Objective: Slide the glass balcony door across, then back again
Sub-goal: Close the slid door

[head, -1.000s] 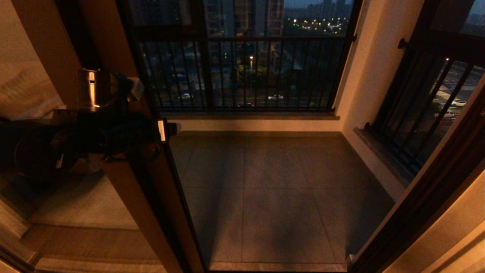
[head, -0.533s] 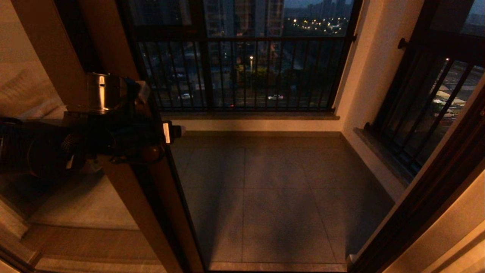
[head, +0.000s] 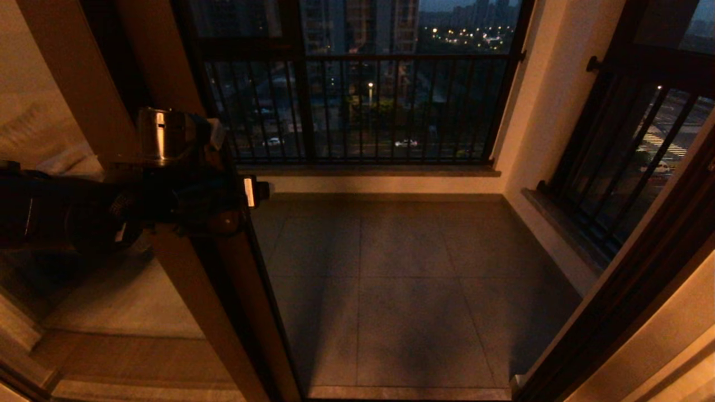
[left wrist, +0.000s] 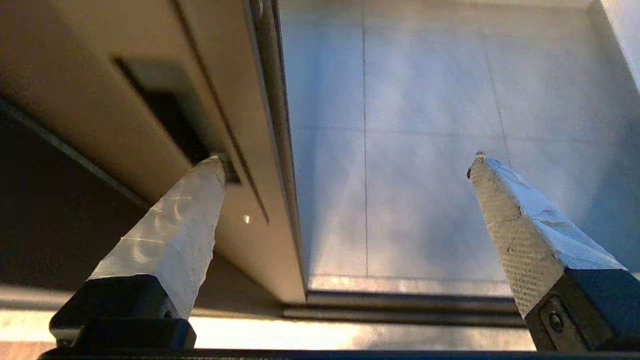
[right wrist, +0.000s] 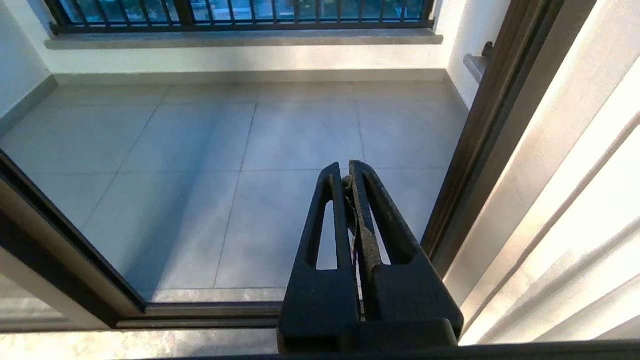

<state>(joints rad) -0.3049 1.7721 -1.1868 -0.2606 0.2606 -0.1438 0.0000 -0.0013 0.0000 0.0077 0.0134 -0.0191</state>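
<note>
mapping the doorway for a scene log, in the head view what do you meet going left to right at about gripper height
left gripper with its jaws open at the glass balcony door stile → tiled balcony floor → side window railing → dark door frame on the right

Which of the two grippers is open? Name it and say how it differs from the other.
The left gripper: its fingers stand wide apart, straddling the stile edge of the glass balcony door. The right gripper has its fingers pressed shut, over the balcony floor.

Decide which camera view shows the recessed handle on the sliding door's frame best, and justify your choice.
The left wrist view: the recessed handle shows as a dark slot in the door frame, with one fingertip of the open left gripper at its end. In the head view the arm hides it. The right wrist view misses it.
</note>
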